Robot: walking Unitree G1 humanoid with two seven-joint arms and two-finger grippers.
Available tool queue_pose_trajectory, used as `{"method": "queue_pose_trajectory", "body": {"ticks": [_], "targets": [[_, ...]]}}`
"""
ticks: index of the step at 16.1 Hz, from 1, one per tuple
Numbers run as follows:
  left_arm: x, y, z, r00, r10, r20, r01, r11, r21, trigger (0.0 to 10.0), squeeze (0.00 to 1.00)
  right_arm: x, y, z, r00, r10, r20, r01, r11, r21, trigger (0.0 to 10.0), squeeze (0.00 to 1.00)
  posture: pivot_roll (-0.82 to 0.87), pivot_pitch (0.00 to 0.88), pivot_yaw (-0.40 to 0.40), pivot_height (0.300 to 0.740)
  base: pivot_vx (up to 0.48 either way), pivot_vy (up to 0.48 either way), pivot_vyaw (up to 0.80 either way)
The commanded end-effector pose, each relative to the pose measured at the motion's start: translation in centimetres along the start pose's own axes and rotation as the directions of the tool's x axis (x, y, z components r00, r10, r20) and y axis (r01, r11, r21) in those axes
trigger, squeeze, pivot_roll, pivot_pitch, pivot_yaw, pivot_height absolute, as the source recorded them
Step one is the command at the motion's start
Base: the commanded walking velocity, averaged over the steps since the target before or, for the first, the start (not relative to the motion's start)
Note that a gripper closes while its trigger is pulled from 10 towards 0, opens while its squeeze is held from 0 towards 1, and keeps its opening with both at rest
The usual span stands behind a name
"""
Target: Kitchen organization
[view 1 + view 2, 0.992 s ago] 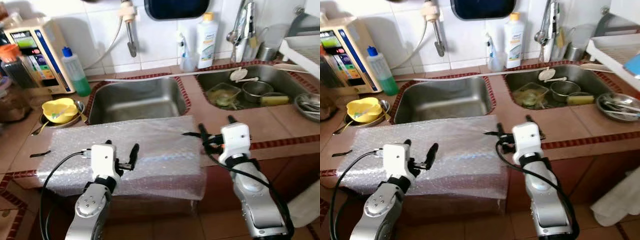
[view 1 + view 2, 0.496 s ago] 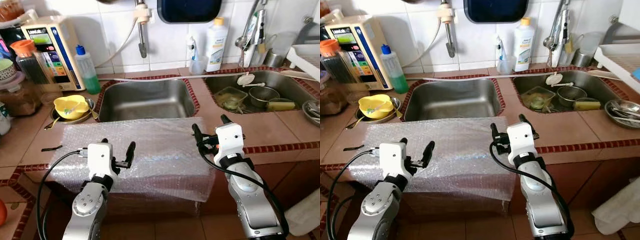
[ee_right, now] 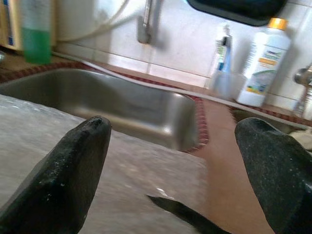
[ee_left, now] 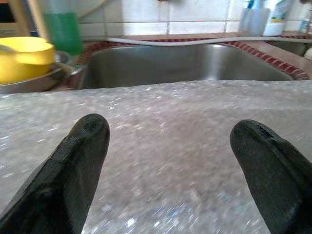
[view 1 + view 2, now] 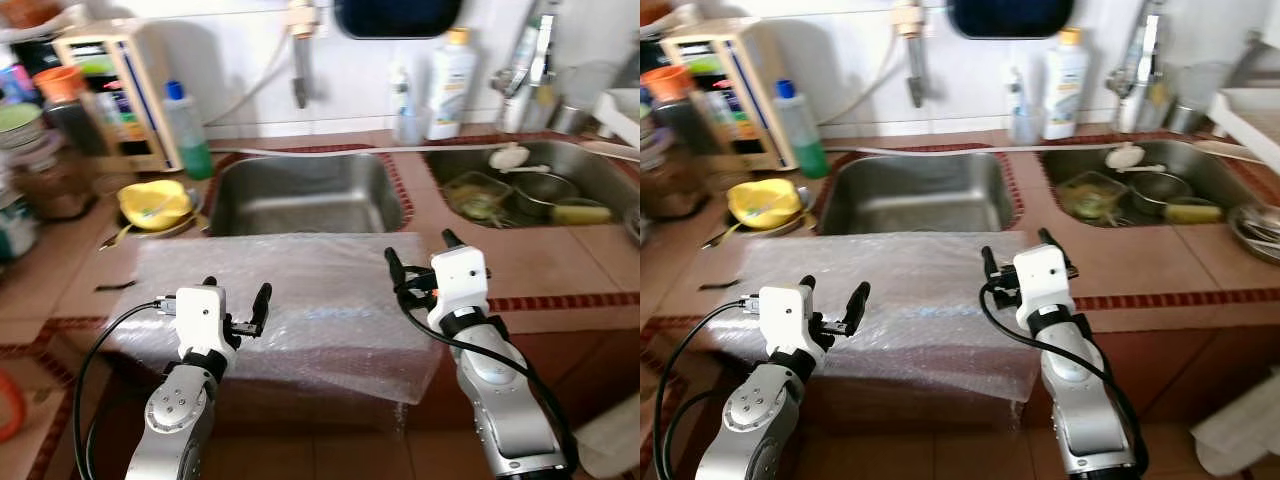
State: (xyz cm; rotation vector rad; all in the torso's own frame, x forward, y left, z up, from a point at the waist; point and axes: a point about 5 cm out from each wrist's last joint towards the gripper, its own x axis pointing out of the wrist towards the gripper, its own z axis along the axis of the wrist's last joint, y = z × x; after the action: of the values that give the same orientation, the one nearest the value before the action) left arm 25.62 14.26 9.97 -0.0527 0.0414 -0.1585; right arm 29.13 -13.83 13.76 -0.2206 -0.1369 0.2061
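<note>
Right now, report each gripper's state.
Left gripper: open, empty, above the clear bubble-wrap sheet.
Right gripper: open, empty, at the sheet's right edge.

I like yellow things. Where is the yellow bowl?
The yellow bowl sits in a metal dish on the counter at the robot's left, beside the empty sink and in front of the green soap bottle.

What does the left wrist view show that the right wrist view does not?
Left wrist view alone: a yellow bowl beside the sink, and the left gripper open over the bubble wrap.

Right wrist view alone: the orange cap of the white bottle by the wall, a faucet, and the right gripper, open at the wrap's edge.

Both: the empty steel sink, the green bottle and the bubble wrap.
</note>
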Motion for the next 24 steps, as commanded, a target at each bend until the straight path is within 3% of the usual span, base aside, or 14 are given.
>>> {"method": "queue_pose_trajectory", "body": {"ticks": [1, 6, 11, 24], "targets": [[-0.1, 0.2, 0.0, 1.0, 0.004, 0.002, -0.004, 1.0, 0.008, 10.0, 0.0, 0.0, 0.1, 0.3, 1.0, 0.005, 0.014, -0.006, 1.0, 0.009, 10.0, 0.0, -0.14, 0.003, 0.084, 0.74, 0.0, 0.0, 0.0], [-0.2, -0.2, 0.5, 0.999, -0.045, 0.03, 0.045, 0.999, -0.023, 10.0, 0.0, -0.1, 0.0, 0.4, 1.0, -0.006, 0.02, 0.006, 1.0, 0.01, 10.0, 0.0, -0.15, 0.003, 0.087, 0.74, 0.0, 0.0, 0.0], [0.2, -0.9, 2.6, 0.988, -0.106, 0.113, 0.109, 0.994, -0.023, 10.0, 0.0, -0.1, -1.1, 1.6, 0.995, -0.058, 0.081, 0.061, 0.997, -0.043, 10.0, 0.0, -0.15, 0.004, 0.086, 0.74, 0.0, 0.0, 0.0], [-0.2, -1.0, 2.2, 0.987, -0.128, 0.101, 0.131, 0.991, -0.028, 10.0, 0.0, -0.1, -0.9, 1.3, 0.996, -0.057, 0.076, 0.06, 0.997, -0.039, 10.0, 0.0, -0.15, 0.0, 0.084, 0.74, 0.0, 0.0, 0.0]]}}
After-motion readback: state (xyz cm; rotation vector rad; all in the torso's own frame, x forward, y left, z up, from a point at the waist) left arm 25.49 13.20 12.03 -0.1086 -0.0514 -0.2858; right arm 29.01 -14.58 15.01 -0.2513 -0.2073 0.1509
